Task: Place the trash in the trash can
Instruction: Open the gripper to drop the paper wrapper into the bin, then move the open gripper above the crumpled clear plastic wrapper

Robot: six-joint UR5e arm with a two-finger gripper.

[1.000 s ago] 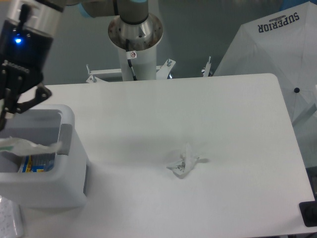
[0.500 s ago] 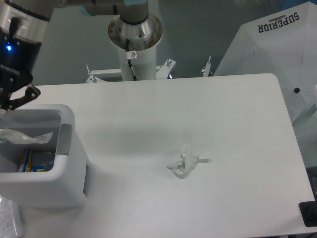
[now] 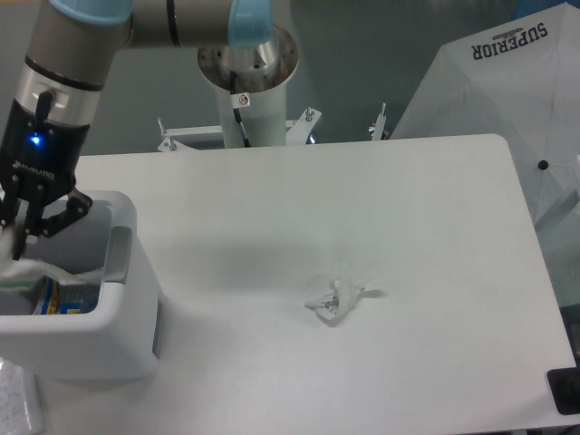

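Observation:
The trash can, a white boxy bin, stands at the table's left edge. A white wrapper lies inside it, at the left, over some blue and yellow packaging. My gripper hangs over the bin's opening with its fingers spread apart, open, nothing held between them. The wrapper is just below the fingertips. A small crumpled clear plastic scrap lies on the table right of centre, far from the gripper.
The arm's white pedestal rises behind the table's back edge. A white canopy printed SUPERIOR stands at the right rear. A black object sits off the front right corner, and a pale item at the bottom left.
The wrapper, first draped across the bin's opening, has sunk lower inside. The gripper came down over the bin. The plastic scrap has not moved.

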